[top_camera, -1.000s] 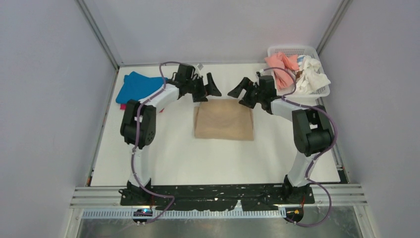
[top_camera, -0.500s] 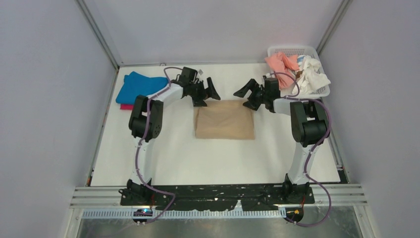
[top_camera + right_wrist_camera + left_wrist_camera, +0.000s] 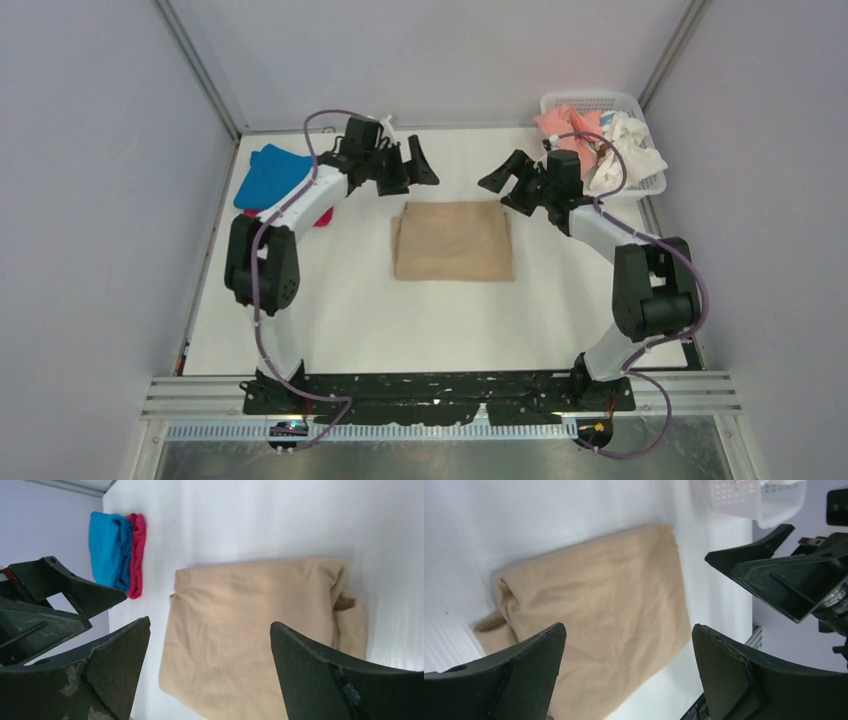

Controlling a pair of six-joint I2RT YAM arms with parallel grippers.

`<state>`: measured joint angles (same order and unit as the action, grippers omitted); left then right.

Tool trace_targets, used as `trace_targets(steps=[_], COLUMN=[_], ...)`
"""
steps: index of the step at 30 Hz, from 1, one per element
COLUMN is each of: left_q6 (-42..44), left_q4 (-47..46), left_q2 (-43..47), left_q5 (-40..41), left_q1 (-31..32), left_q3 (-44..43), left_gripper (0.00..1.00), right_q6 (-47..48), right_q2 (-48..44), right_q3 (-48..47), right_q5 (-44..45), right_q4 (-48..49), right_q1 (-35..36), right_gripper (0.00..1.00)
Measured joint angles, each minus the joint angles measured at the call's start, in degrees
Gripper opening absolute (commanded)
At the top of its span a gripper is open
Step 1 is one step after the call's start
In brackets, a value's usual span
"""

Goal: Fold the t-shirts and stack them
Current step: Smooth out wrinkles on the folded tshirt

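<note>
White table point(image 3: 350, 300), tan t-shirt point(image 3: 452, 240) untouched beneath left gripper point(image 3: 407, 170) and right gripper point(image 3: 510, 185)

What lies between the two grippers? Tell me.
Top view: bare table between left gripper and right gripper; the tan t-shirt lies just nearer.

Nothing here can be read; the only marking is a line of tiny white print on the right gripper point(image 3: 724, 565) body, left wrist view, too small to make out

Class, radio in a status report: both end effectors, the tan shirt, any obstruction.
Left end effector open, empty. Right end effector open, empty. Tan t-shirt folded, lying free on table. Nothing obstructing it.
</note>
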<state>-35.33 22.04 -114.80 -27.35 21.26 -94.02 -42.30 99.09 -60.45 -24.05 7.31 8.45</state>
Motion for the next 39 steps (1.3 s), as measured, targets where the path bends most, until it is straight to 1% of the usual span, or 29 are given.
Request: trace_targets(steps=[3, 6, 9, 12, 15, 20, 23, 25, 27, 28, 30, 34, 36, 39], left_q6=[-0.2, -1.4, -2.8, -4.0, -4.9, -5.2, -5.1, -5.0, -4.6, -4.1, -3.0, -1.7, -1.6, -1.1], left_q4=[-3.4, -8.0, -12.0, -12.9, -14.4, -19.0, -20.4, -19.7, -16.9, -14.4, -9.6, -2.4, -0.4, 2.1], left_q2=[8.5, 14.3, 14.9, 13.0, 11.0, 12.4, 13.6, 14.6, 16.9, 18.8, 23.0, 33.4, 35.6, 32.9], left_q5=[-0.5, -2.4, -3.6, -3.8, -4.4, -4.8, -3.8, -2.7, 0.6, 3.8, 11.5, 27.8, 32.2, 32.4], left_q1=[1.1, 3.1, 5.1, 6.2, 6.5, 6.4, 6.4, 6.5, 6.8, 7.1, 8.2, 9.7, 9.2, 5.9], left_q3=[6.5, 14.9, 23.4, 31.0, 34.3, 37.5, 38.8, 39.1, 39.1, 39.0, 38.8, 37.5, 36.0, 31.9], left_gripper=[0.99, 0.99, 0.99, 0.99, 0.99, 0.99, 0.99, 0.99, 0.99, 0.99, 0.99, 0.99, 0.99, 0.99], right_q6=[0.1, -0.4, -1.1, -1.2, -1.4, -1.4, -0.6, 0.6, 2.5, 3.5, 5.4, 8.4, 8.5, 8.1], right_q2=[-7.3, -10.3, -10.6, -10.6, -11.3, -13.0, -15.0, -17.2, -20.4, -22.6, -27.6, -40.9, -46.5, -51.9], right_q3=[4.6, 9.9, 16.5, 22.1, 25.4, 28.1, 29.0, 29.2, 29.2, 29.2, 29.2, 29.1, 29.2, 30.8], right_q5=[-0.5, -1.5, -2.1, -1.8, -1.7, -1.6, -0.9, 0.1, 1.3, 2.2, 3.9, 11.9, 17.4, 23.8], right_q4=[1.2, 3.5, 3.8, 3.4, 5.2, 7.8, 6.7, 4.3, 1.0, -0.8, -3.7, -7.8, -9.2, -9.8], right_q1=[1.5, 3.5, 5.1, 5.5, 5.0, 3.7, 2.4, 1.7, 1.3, 1.2, 1.2, 1.2, 1.2, 1.0], right_gripper=[0.95, 0.95, 0.95, 0.95, 0.95, 0.95, 0.95, 0.95, 0.95, 0.95, 0.95, 0.95, 0.95, 0.95])
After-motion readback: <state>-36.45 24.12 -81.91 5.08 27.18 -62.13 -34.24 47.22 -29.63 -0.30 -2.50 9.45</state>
